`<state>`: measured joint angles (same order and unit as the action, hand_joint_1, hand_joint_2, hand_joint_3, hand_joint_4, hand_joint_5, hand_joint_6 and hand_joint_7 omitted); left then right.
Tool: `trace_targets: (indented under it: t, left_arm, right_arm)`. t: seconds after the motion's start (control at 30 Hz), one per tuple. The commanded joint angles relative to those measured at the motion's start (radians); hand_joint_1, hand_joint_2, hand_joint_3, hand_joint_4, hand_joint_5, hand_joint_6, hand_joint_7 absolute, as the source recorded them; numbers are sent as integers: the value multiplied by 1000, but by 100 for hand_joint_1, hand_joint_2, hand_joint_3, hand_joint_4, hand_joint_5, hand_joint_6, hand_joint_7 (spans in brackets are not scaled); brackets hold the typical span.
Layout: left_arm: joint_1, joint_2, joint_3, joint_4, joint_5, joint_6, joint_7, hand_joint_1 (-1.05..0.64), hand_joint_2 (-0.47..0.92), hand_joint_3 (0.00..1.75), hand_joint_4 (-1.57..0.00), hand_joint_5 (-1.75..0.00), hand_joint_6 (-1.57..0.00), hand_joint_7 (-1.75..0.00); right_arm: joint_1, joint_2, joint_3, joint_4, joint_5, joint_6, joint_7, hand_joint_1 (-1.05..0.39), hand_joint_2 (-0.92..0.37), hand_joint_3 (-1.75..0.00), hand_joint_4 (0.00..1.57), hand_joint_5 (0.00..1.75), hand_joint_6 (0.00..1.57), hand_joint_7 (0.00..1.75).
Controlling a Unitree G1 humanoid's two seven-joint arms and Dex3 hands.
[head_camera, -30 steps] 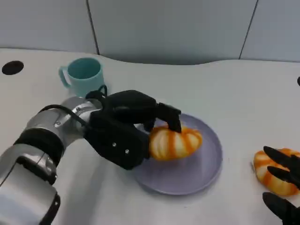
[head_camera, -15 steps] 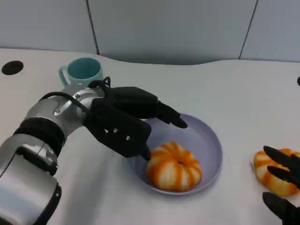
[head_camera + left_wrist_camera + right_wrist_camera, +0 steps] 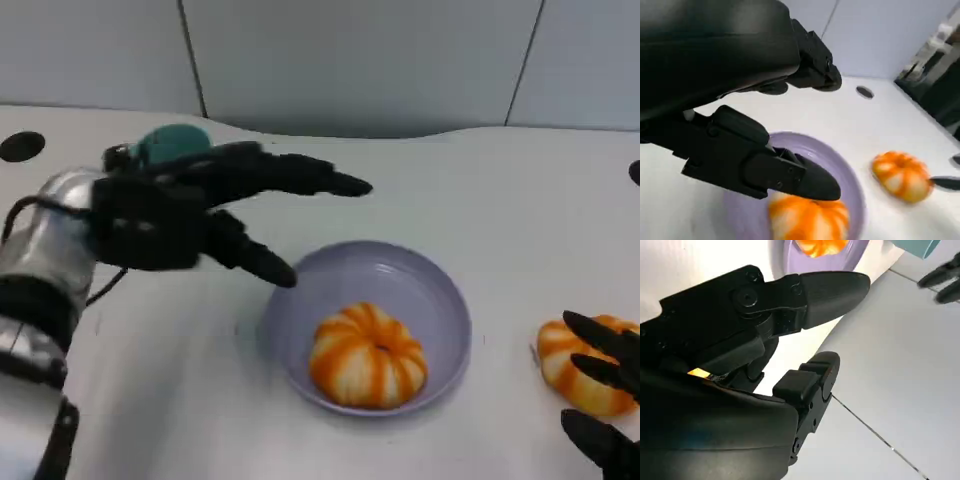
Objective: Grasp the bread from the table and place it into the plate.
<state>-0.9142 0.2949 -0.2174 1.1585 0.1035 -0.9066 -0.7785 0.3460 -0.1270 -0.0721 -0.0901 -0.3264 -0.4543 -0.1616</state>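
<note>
Bread (image 3: 368, 356) lies in the plate (image 3: 440, 290), apart from the open-fingered left hand (image 3: 190, 215).

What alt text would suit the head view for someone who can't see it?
An orange-striped bread roll sits in a lilac plate on a white table; the robot's black left hand hovers open beside it. Another roll lies by the right hand, far from a teal cup.

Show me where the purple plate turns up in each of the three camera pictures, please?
Head view: the purple plate sits low in the middle, one bread inside it.
Left wrist view: the plate lies beyond the left robot hand.
Right wrist view: the plate peeks in at the top edge, above the right robot hand.
Shared landmark: the orange striped bread in the plate.
</note>
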Motion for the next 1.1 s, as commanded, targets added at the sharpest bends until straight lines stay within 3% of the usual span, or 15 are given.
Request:
trace_targets:
  t: [0.03, 0.23, 0.33, 0.4, 0.47, 0.57, 0.63, 0.7, 0.77, 0.9, 0.97, 1.1]
  left_arm:
    - [100, 50, 96, -82, -143, 121, -142, -75, 92, 19, -22, -18, -32, 0]
    - [256, 101, 194, -242, -252, 305, -184, -77, 92, 19, -19, -17, -31, 0]
    - [382, 117, 238, -335, -239, 368, -68, -75, 92, 17, -43, -29, -43, -6]
    - [447, 118, 249, -392, -232, 419, -23, -74, 92, 16, -46, -52, -54, -4]
    - [510, 120, 246, -454, -223, 473, 7, -70, 92, 16, -41, -102, -68, -7]
    - [581, 127, 234, -562, -201, 587, 51, -66, 92, 15, -40, -135, -79, -17]
    - [615, 132, 226, -633, -199, 703, 64, -65, 92, 15, -40, -143, -81, -22]
    - [640, 139, 214, -686, -199, 830, 63, -57, 92, 15, -39, -167, -55, -108]
    - [653, 146, 201, -714, -185, 890, 64, -56, 92, 16, -44, -173, -47, -139]
    - [683, 171, 145, -757, -86, 897, 98, -57, 92, 24, -54, -173, -49, -150]
    - [694, 173, 128, -770, -64, 914, 99, -58, 92, 28, -58, -166, -54, -143]
    - [711, 155, 128, -781, -63, 951, 114, -62, 92, 35, -76, -135, -75, -98]
  right_arm:
    - [0, -13, -12, 4, 15, -7, -2, -34, -92, -32, 89, 2, 69, 0]
    - [2, -13, -14, 4, 21, -7, 2, -33, -92, -31, 88, 1, 69, 0]
    - [5, -13, -15, 3, 29, -7, 8, -34, -92, -32, 87, 0, 68, 0]
    - [7, -15, -16, 3, 28, -9, 9, -33, -92, -32, 87, 0, 68, 0]
    - [9, -17, -19, 3, 27, -10, 10, -33, -92, -32, 87, 0, 68, 0]
    - [13, -18, -22, 4, 26, -11, 10, -34, -92, -32, 87, 0, 68, 0]
    - [16, -19, -25, 8, 27, -17, 9, -34, -92, -33, 87, 0, 68, 0]
    - [19, -20, -27, 10, 27, -21, 9, -34, -92, -32, 87, 1, 68, 0]
    - [18, -20, -28, 11, 29, -20, 12, -34, -92, -32, 87, 1, 68, 0]
    - [14, -21, -32, 6, 33, -7, 20, -35, -92, -32, 87, 0, 68, 0]
    - [11, -23, -34, 7, 29, -6, 20, -35, -92, -32, 86, 0, 68, 0]
    - [8, -28, -39, 18, 33, -14, 21, -35, -92, -32, 88, 1, 68, 0]
